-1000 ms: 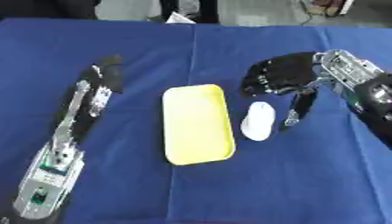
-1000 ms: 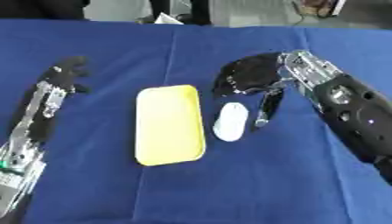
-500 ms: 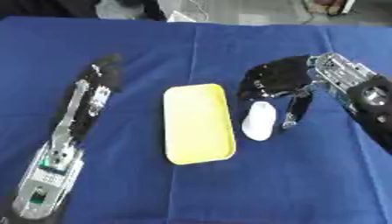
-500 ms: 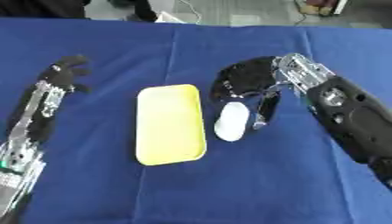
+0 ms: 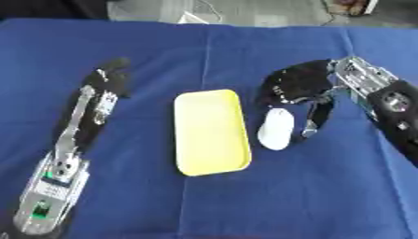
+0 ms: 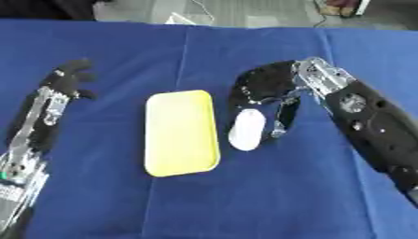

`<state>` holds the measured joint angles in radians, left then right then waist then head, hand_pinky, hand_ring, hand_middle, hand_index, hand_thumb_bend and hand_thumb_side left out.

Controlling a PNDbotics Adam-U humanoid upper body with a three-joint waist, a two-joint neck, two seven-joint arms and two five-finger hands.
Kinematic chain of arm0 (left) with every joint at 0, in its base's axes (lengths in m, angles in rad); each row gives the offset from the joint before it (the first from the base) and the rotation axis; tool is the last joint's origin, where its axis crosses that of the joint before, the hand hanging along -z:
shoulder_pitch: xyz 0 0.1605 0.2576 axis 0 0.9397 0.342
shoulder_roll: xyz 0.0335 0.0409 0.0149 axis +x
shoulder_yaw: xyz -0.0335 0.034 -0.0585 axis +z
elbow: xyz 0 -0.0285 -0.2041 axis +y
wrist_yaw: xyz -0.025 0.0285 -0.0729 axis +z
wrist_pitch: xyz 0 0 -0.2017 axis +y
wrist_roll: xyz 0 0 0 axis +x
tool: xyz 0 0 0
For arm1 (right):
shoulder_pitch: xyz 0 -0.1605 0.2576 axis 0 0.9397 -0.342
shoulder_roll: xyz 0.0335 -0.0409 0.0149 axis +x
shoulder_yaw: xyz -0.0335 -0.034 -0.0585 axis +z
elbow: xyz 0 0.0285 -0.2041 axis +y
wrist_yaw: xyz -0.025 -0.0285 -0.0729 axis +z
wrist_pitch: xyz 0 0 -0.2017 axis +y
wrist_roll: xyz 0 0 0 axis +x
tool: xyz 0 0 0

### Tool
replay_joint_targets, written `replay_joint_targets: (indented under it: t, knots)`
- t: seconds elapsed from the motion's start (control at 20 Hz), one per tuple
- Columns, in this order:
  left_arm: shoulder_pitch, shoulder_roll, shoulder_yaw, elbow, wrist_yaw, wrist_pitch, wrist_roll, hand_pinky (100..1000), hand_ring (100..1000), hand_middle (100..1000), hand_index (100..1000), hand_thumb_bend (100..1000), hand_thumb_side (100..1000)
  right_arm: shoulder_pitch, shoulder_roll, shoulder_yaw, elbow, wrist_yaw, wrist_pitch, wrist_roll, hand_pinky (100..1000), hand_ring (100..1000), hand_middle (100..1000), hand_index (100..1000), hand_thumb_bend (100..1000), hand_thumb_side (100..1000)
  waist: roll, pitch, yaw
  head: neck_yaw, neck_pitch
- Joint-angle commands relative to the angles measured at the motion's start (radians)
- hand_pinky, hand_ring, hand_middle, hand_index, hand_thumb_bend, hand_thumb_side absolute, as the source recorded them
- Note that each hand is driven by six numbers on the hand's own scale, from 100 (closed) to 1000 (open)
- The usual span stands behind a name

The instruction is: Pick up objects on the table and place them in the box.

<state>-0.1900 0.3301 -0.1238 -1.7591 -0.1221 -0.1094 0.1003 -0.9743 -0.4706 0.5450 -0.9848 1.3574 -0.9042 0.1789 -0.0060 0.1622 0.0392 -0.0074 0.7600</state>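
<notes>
Right hand [image 5: 298,86] curled, open over white oval object [image 5: 276,129], thumb beside it; yellow tray [image 5: 210,132] just left. Left hand [image 5: 107,80] open, idle.

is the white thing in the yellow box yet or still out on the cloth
Out. The white object lies on the blue cloth beside the yellow box, under the right hand.

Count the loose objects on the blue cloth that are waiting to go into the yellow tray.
1: a white oval object lying just right of the shallow yellow tray, under the right hand. Nothing else visible.
</notes>
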Motion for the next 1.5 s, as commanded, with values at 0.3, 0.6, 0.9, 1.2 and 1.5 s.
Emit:
replay_joint_targets:
  t: [0.3,0.6,0.9,1.2,1.5]
  knots:
    - [-0.012,0.003,-0.002,-0.016,0.006,-0.001,-0.005,639,786,848,906,483,927,-0.001,0.007,-0.021,0.067,0.098,-0.003,-0.065,912,905,874,927,680,508,0.008,-0.007,0.003,-0.008,-0.015]
    - [-0.014,0.002,-0.002,-0.016,0.006,-0.001,-0.006,639,786,848,906,483,928,0.006,0.021,-0.037,0.107,0.152,-0.003,-0.111,909,902,869,923,678,506,0.010,-0.005,0.005,-0.008,-0.015]
    - [-0.013,0.003,-0.003,-0.014,0.006,-0.002,-0.008,640,786,848,906,481,928,0.015,0.034,-0.031,0.129,0.181,-0.003,-0.154,907,901,867,923,671,514,0.007,-0.007,0.005,-0.007,-0.013]
    - [-0.012,0.007,-0.003,-0.013,0.006,-0.002,-0.009,640,786,848,906,480,929,0.022,0.029,0.010,0.101,0.156,-0.003,-0.180,903,899,863,920,665,508,0.003,-0.009,0.004,-0.002,-0.013]
    - [-0.010,0.015,-0.005,-0.009,0.007,-0.003,-0.012,640,786,848,906,479,931,0.024,0.008,0.062,0.064,0.071,-0.003,-0.150,907,907,868,928,666,501,-0.002,-0.012,0.001,0.003,-0.012]
